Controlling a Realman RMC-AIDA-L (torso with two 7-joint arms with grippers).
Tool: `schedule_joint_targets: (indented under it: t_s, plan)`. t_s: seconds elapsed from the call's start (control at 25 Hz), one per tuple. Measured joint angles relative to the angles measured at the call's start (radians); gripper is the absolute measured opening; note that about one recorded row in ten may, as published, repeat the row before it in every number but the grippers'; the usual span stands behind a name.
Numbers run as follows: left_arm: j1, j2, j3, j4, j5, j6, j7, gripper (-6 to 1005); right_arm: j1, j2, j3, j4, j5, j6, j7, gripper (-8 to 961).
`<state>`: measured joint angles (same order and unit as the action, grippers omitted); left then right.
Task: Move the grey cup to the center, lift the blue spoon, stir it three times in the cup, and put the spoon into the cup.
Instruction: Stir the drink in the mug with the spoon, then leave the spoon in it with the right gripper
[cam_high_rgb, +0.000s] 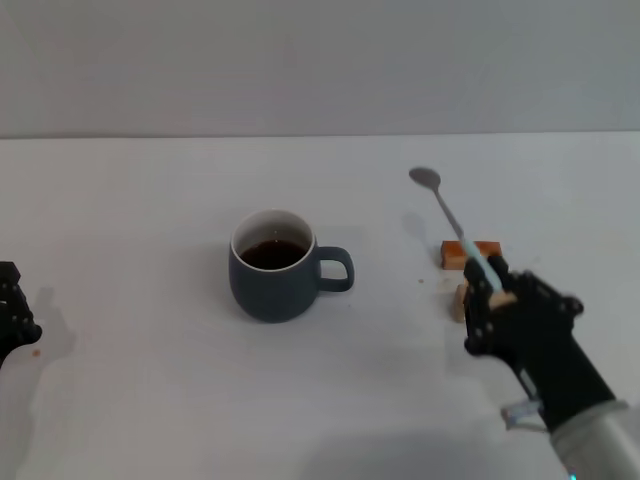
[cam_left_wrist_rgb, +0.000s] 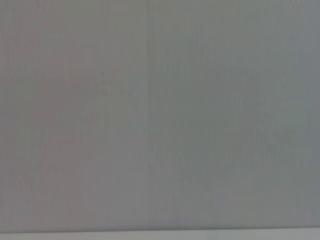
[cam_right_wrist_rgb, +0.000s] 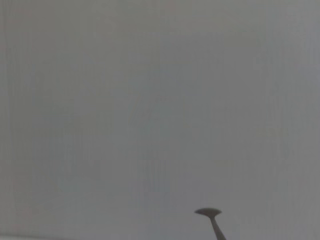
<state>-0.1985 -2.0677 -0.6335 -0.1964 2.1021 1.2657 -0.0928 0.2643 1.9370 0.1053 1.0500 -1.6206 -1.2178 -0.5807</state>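
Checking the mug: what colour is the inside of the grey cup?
White inside the grey cup, above dark brown liquid; the head view shows it best.

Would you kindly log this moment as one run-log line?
squat slate-grey ceramic mug: centre, holds brown liquid | right gripper: shut on slim pale-blue-handled spoon, lifted above wooden blocks | left gripper: parked at table's left edge

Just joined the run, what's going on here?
The right gripper holds the blue spoon by its handle, lifted off the table, bowl end pointing up and away. The grey cup, with dark liquid, sits mid-table to the spoon's left. Two wooden blocks lie by the gripper. The left gripper is parked at the left edge.
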Motion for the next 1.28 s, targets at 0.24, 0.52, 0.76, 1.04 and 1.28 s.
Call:
schedule_joint_targets:
  t_s: [0.24, 0.52, 0.76, 1.04, 1.28]
  plan:
    - [0.002, 0.0, 0.0, 0.0, -0.002, -0.001, 0.001, -2, -0.037, -0.098, 0.226, 0.362, 0.03, 0.293, -0.324, 164]
    - [0.002, 0.0, -0.003, 0.0, -0.004, -0.002, 0.001, -2, -0.16, -0.044, 0.484, 0.62, 0.32, 0.655, -0.926, 163]
    - [0.001, 0.0, -0.006, 0.0, -0.004, -0.003, 0.001, -2, -0.168, -0.044, 0.529, 0.715, 0.452, 0.7, -1.1, 163]
    - [-0.002, 0.0, -0.006, 0.0, -0.004, -0.01, 0.0, -2, -0.146, -0.017, 0.556, 0.642, 0.438, 0.704, -1.105, 163]
    - [-0.008, -0.001, -0.006, 0.0, -0.004, -0.025, 0.0, -2, -0.165, 0.134, 0.61, 0.46, 0.052, 0.695, -1.066, 163]
